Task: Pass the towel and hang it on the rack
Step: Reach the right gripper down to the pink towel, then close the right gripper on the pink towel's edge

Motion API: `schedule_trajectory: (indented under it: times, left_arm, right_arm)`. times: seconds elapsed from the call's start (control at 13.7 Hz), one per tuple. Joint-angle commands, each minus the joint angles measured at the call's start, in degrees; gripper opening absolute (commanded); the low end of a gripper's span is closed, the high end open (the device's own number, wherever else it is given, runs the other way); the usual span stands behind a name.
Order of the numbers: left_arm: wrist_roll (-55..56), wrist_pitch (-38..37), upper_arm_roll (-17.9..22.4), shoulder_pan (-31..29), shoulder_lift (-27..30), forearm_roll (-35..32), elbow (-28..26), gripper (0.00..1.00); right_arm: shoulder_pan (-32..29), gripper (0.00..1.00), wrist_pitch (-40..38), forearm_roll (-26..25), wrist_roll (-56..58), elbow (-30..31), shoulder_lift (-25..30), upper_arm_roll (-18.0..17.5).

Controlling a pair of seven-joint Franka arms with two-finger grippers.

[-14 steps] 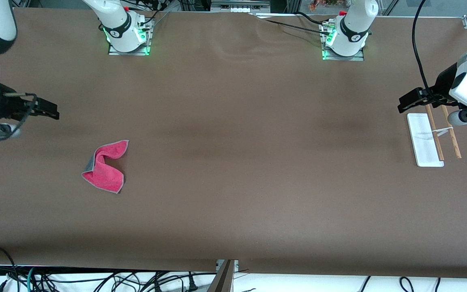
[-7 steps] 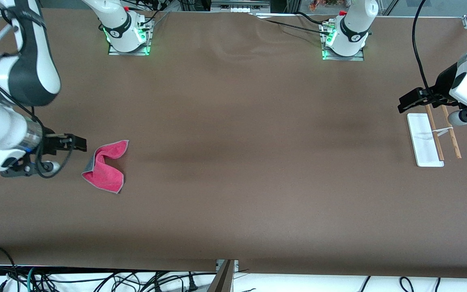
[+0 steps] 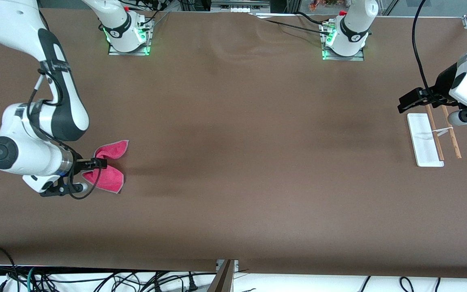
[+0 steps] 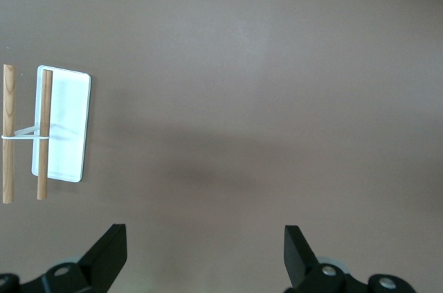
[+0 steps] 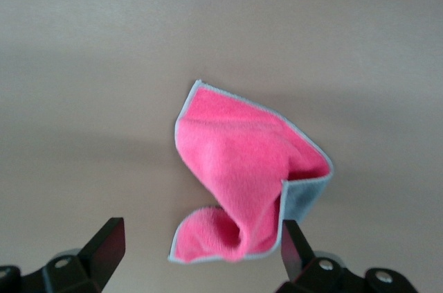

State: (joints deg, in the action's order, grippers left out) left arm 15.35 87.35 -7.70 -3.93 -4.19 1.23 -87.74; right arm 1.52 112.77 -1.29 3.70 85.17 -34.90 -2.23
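The pink towel (image 3: 108, 172) lay crumpled on the brown counter (image 3: 233, 162) toward the right arm's end. The right tool (image 3: 95, 163) had swung in over it within the last second, jaws spread, gripping nothing (pickup looked imminent). The left tool (image 3: 410, 101) waited released over the rack (image 3: 425, 140). No containers were present.

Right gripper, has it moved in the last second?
Yes. The right gripper has come toward the front camera and now sits over the towel, which stayed put.
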Motion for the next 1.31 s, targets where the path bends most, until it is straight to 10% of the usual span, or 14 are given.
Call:
schedule_trajectory:
  times: [0.0,1.02,1.24]
  left_arm:
    - [0.2,-0.4,-0.2,0.1,-0.8,-0.4,1.7,1.00]
    - [0.2,-0.2,-0.2,0.2,-0.9,-0.4,1.7,1.00]
    - [0.2,-0.2,-0.2,0.3,-0.9,-0.4,1.7,1.00]
  right_arm:
    - [0.1,1.00,3.8,0.5,-0.1,-1.2,-4.5,0.0]
    - [1.8,0.99,17.2,-0.6,1.4,-1.3,-13.3,0.1]
    - [1.7,0.39,17.1,-0.6,2.5,-1.3,-13.4,0.1]
